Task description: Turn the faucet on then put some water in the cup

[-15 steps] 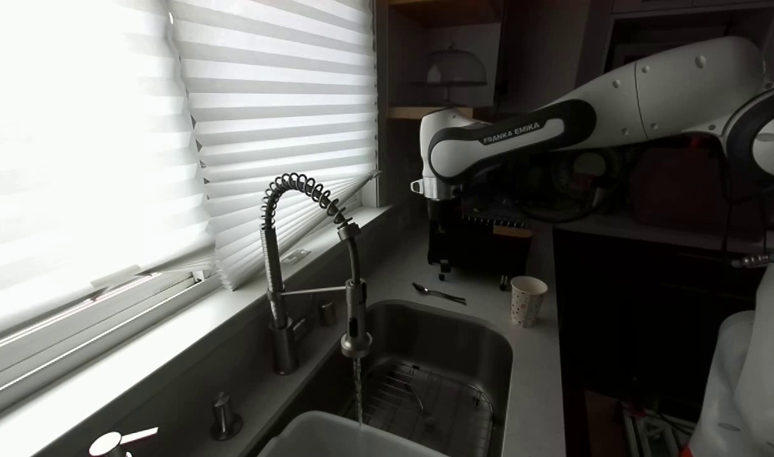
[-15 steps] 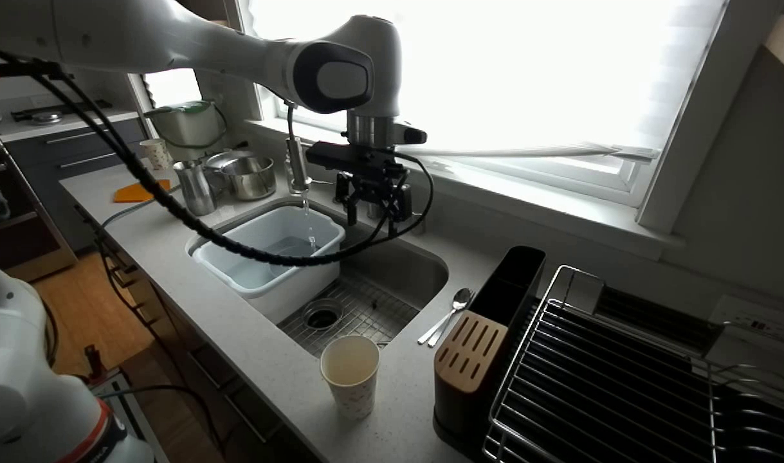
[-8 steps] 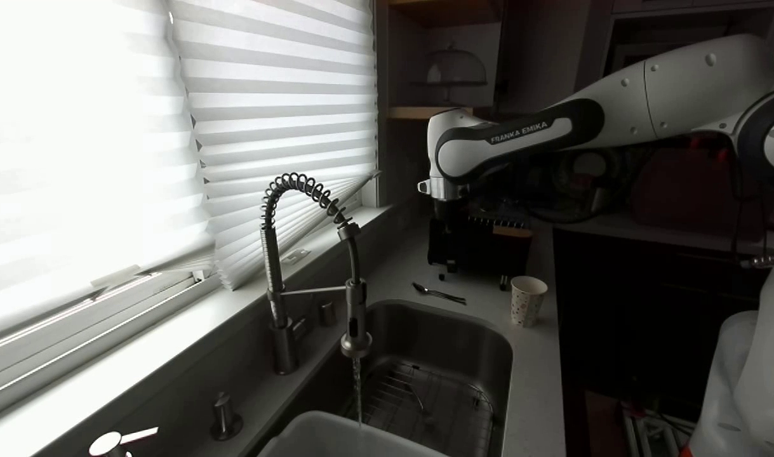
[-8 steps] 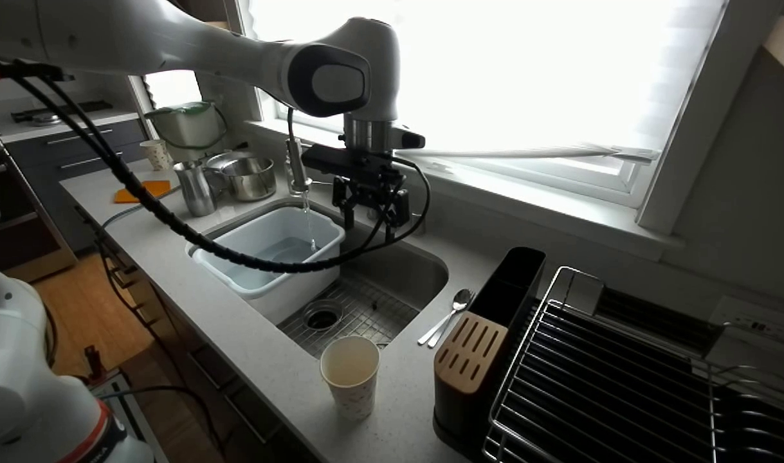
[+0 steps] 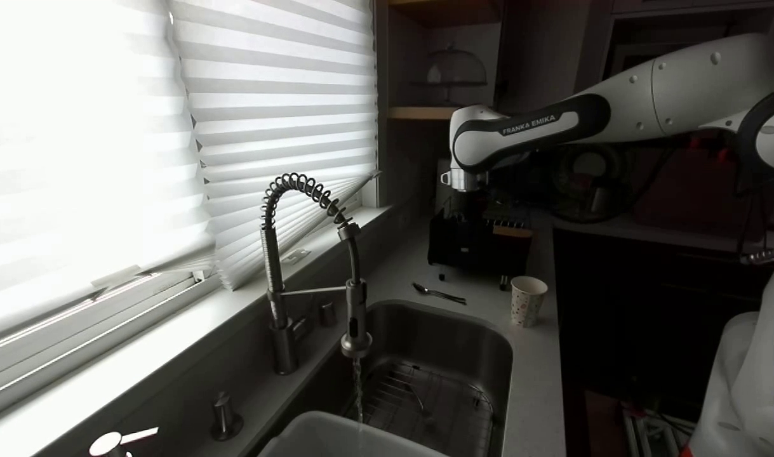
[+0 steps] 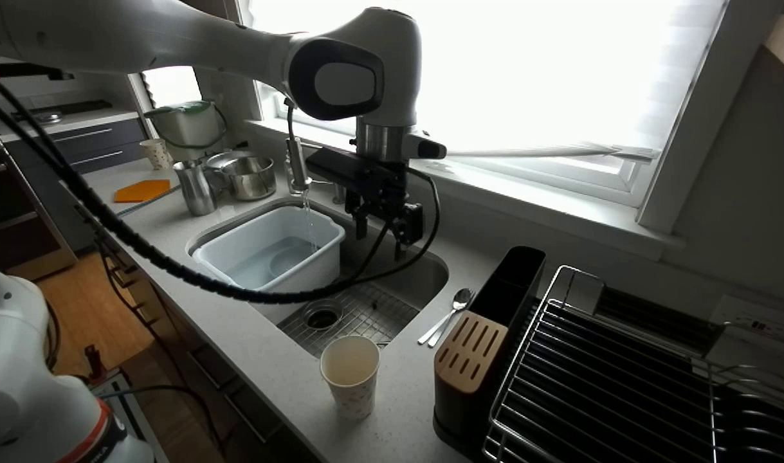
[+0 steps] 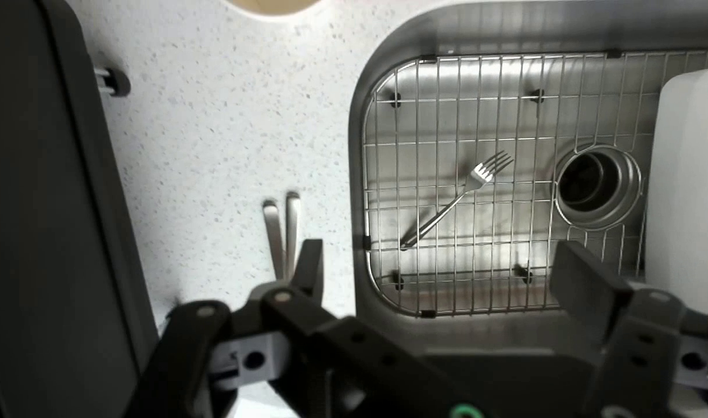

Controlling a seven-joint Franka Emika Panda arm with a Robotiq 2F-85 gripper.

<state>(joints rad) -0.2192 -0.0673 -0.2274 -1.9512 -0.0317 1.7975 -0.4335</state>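
Cup (image 6: 352,386): there it stood, upright on the counter (image 6: 269,360) just beside the sink (image 6: 424,276), placed, I reckoned, so I could close around its wall with room to spare.
Spoon (image 6: 461,298): flat on the counter past the cup and apart from it, which, I judged, left my grasp unhindered.
Gripper (image 7: 449,277): hung by the sink's corner, fingers (image 7: 589,284) spread wide, nothing between them, a gap surely wanted for the cup's body.
Tub (image 6: 324,263): sat in the sink beneath the flow, presumably to catch it.
Faucet (image 5: 273,266): water (image 5: 359,387) was pouring from its spray head (image 5: 356,346), so the turning-on looked done; running made sense, I thought, with filling to come.
Cup from gripper: well apart, over toward the counter's outer edge, away from the window (image 6: 527,71); only a slice of rim peeked in at the top of my wrist view.
Water from gripper: also apart, farther down the sink, so I figured the cup had to come first.
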